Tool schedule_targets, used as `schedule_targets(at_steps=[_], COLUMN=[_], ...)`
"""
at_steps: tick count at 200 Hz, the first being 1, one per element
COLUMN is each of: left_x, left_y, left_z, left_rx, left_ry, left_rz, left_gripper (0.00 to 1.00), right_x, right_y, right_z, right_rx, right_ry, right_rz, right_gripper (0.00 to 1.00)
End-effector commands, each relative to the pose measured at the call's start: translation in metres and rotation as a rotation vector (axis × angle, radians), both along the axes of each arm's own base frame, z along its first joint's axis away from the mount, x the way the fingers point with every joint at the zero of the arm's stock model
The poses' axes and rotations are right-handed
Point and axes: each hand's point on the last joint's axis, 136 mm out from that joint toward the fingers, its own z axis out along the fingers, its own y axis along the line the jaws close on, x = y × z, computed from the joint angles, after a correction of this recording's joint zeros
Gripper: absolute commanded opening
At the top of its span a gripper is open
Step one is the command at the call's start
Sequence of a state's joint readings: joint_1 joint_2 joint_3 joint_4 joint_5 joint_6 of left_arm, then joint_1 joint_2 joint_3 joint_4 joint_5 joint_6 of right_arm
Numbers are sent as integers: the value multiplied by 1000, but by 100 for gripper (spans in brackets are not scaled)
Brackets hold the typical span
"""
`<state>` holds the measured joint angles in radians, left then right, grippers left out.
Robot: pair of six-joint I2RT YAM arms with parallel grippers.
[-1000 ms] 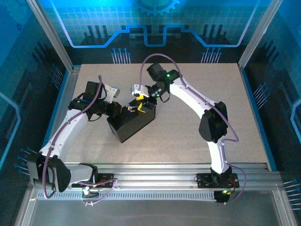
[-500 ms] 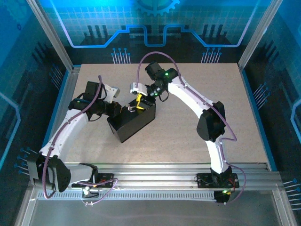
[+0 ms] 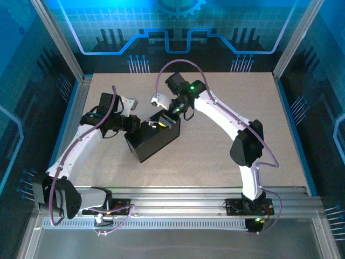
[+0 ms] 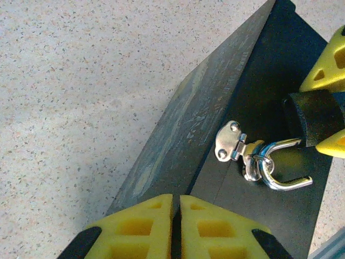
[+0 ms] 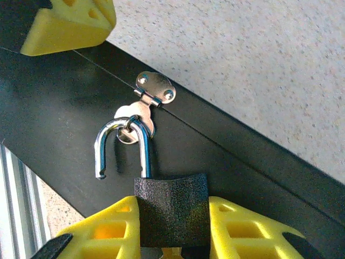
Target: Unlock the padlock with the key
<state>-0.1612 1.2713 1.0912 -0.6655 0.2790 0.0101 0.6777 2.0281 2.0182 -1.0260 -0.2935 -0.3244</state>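
Speckled beige tabletop (image 3: 226, 156) lay under blue-lit walls (image 3: 178, 32), with a black box (image 3: 153, 143) near its middle. At the left, the left gripper (image 4: 176, 213) had its yellow pads (image 4: 145, 216) nearly together with a small gap between them, the tips at the box's edge. Whether they touched the box I could not tell. Nothing showed between the pads, and the key could not be made out.

Further right, on the box's side, a small silver hasp (image 5: 155, 89) carried the padlock (image 5: 171, 208). Its shackle (image 5: 121, 137) was sprung: one leg hung free of the body while the curve was hooked through the hasp's ring. Small, rigid and all metal, the lock would likely be light for its size. Its polished shackle looked slippery, so the textured dark body seemed the better place to grip, squarely across the flat sides.

That was where the right gripper (image 5: 172, 221) had it, jaws narrowed onto the body from both sides, the shackle pointing away from the wrist. With the loop threaded, I judged a straight pull would drag the box unless the lock was swung to unhook.
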Motion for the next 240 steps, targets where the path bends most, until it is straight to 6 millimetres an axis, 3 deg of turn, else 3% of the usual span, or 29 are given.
schedule_targets(at_steps=[1, 46, 88, 134, 162, 198, 240], left_x=[-4, -17, -33, -40, -33, -27, -8], left_y=[4, -21, -53, -79, -76, -70, -58], left_z=[-12, -12, -14, -23, -32, -33, -18], left_rx=[16, -67, -171, -171, -144, -117, -142], left_ry=[72, 113, 168, 198, 197, 180, 124], left_rz=[28, -68, -180, -233, -198, -165, -71], left_gripper=[10, 10, 10, 10, 10, 9, 10], right_x=[9, 26, 50, 67, 71, 84, 97], right_y=[-42, -49, -43, -28, -19, -21, -11], right_z=[-8, 0, 4, 1, -4, -12, -3], right_rx=[-165, -144, -90, -57, -27, -21, 80], right_ry=[17, -8, -21, -51, -46, -62, -44], right_rz=[-231, -466, -607, -726, -762, -841, -905], right_gripper=[0, 0, 0, 0, 0, 0, 0])
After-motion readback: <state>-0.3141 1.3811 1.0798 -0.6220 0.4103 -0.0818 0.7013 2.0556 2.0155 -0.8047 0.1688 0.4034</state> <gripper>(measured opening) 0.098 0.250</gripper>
